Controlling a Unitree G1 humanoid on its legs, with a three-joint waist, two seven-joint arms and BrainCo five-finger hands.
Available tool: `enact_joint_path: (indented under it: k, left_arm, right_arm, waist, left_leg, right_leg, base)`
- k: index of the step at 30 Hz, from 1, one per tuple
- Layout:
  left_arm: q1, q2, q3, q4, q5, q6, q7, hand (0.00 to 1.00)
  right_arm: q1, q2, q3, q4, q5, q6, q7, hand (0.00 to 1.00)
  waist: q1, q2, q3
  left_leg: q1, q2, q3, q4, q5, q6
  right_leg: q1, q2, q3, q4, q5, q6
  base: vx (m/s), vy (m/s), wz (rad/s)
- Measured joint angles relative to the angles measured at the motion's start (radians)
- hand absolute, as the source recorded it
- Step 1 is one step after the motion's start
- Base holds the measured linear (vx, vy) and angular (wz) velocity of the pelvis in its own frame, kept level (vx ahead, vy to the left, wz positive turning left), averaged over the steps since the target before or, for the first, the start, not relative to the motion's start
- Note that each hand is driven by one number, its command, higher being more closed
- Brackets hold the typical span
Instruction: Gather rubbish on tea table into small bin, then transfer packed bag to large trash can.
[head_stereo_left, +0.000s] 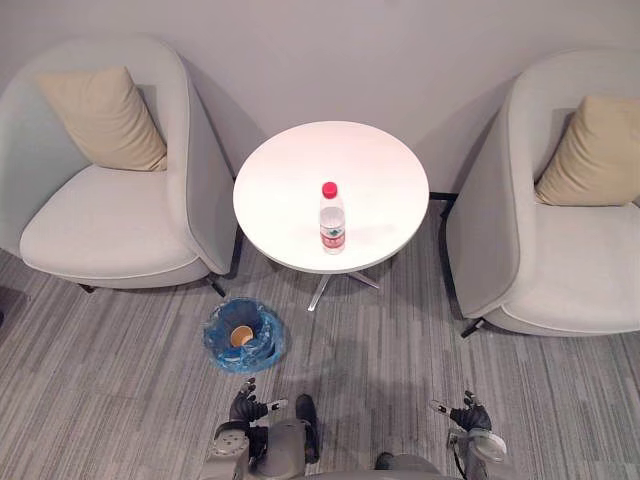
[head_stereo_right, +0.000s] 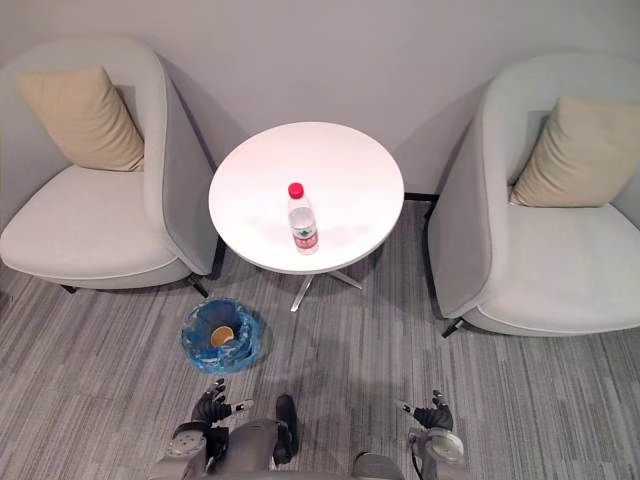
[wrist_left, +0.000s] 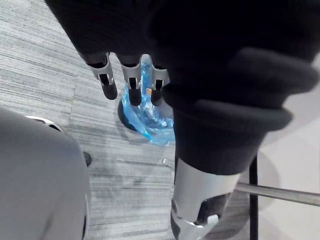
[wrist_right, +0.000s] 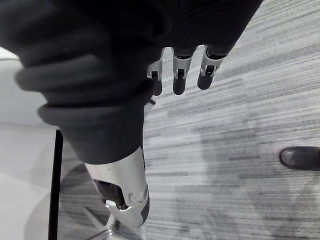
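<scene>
A clear plastic bottle with a red cap and red label stands upright on the round white tea table. On the floor to the table's front left sits a small bin lined with a blue bag, a paper cup inside it. My left hand hangs low just in front of the bin, fingers relaxed and holding nothing. My right hand hangs low at the right, fingers straight and apart, also holding nothing. The blue-lined bin shows past my left fingers.
Two light grey armchairs flank the table, the left armchair and the right armchair, each with a tan cushion. A plain wall stands behind. Grey striped carpet lies between me and the table. The table's metal foot spreads under it.
</scene>
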Motion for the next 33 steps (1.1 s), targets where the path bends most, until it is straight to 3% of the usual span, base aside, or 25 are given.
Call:
enact_joint_path:
  k: [2,4,8,10,11,15,22,29,33]
  left_arm:
    - [0.008,0.009,-0.012,0.000,0.000,0.001,0.001,0.00]
    - [0.009,0.025,-0.033,0.000,0.000,0.001,0.002,0.00]
    - [0.007,0.039,-0.031,0.001,-0.001,0.001,0.004,0.00]
    - [0.008,0.045,-0.030,0.002,0.000,0.000,0.004,0.00]
    - [-0.001,0.037,-0.029,0.020,0.000,0.001,0.004,0.00]
    - [0.021,-0.009,-0.029,0.035,0.000,0.000,0.002,0.00]
    - [0.019,-0.009,-0.029,0.039,0.001,-0.003,0.001,0.00]
    - [0.037,0.010,-0.032,0.037,0.009,-0.002,0.001,0.00]
    - [0.049,0.011,-0.042,0.015,0.009,-0.005,0.001,0.00]
  right_arm:
    - [0.005,0.006,0.019,0.000,-0.009,0.000,0.001,0.00]
    - [0.015,0.007,0.025,0.002,-0.010,0.002,0.002,0.00]
    - [0.031,-0.001,0.025,0.004,-0.009,0.003,0.001,0.00]
    - [0.031,-0.002,0.025,0.003,-0.009,0.003,-0.001,0.00]
    - [0.031,-0.013,0.021,0.011,-0.009,0.003,-0.001,0.00]
    - [0.026,-0.035,0.017,0.022,-0.009,-0.001,0.000,0.00]
    - [0.054,-0.032,0.016,-0.033,-0.010,-0.003,0.000,0.00]
    - [0.115,-0.023,0.072,-0.265,-0.047,-0.009,0.001,0.00]
    - [0.123,-0.031,0.076,-0.382,-0.069,-0.041,0.004,0.00]
  waist:
    - [-0.004,-0.001,-0.001]
    - [-0.015,-0.001,-0.003]
    - [-0.047,0.003,-0.005]
    - [-0.055,-0.009,-0.012]
    - [-0.056,-0.007,-0.010]
    - [-0.046,0.046,-0.041]
    - [-0.055,0.041,-0.046]
    - [-0.035,0.015,-0.074]
    - [-0.029,0.012,-0.089]
  left_leg:
    - [0.049,-0.017,-0.005,-0.042,-0.003,0.005]
    - [0.085,-0.023,-0.027,-0.064,-0.010,0.015]
    - [0.120,-0.002,-0.096,-0.066,-0.003,0.007]
    - [0.128,-0.003,-0.124,-0.061,-0.006,-0.021]
    - [0.142,-0.005,-0.150,-0.058,-0.027,-0.051]
    - [0.167,0.060,-0.154,-0.091,-0.023,-0.083]
    - [0.194,0.074,-0.171,-0.127,-0.017,-0.092]
    - [0.186,0.063,-0.177,-0.136,-0.017,-0.092]
    - [0.177,0.062,-0.185,-0.139,-0.015,-0.094]
  right_leg:
    - [-0.084,-0.033,0.014,0.195,0.009,0.048]
    - [-0.147,-0.041,0.012,0.282,-0.037,0.029]
    - [-0.240,0.042,0.061,0.099,-0.056,0.000]
    - [-0.233,0.072,0.111,-0.110,0.071,-0.037]
    - [-0.225,0.070,0.109,-0.123,0.182,-0.056]
    - [-0.165,0.136,0.085,-0.212,0.195,-0.076]
    - [-0.101,0.152,0.061,-0.290,0.221,-0.090]
    - [-0.064,0.143,0.060,-0.395,0.283,-0.080]
    - [-0.050,0.143,0.046,-0.433,0.300,-0.082]
  base:
    - [0.22,0.139,0.02]
    - [0.22,0.066,0.31]
    - [0.25,-0.065,0.59]
    - [0.25,-0.160,0.66]
    - [0.25,-0.168,0.42]
    - [0.21,-0.181,0.05]
    - [0.02,-0.027,0.10]
    - [-0.04,0.040,0.01]
    - [-0.01,-0.003,0.06]
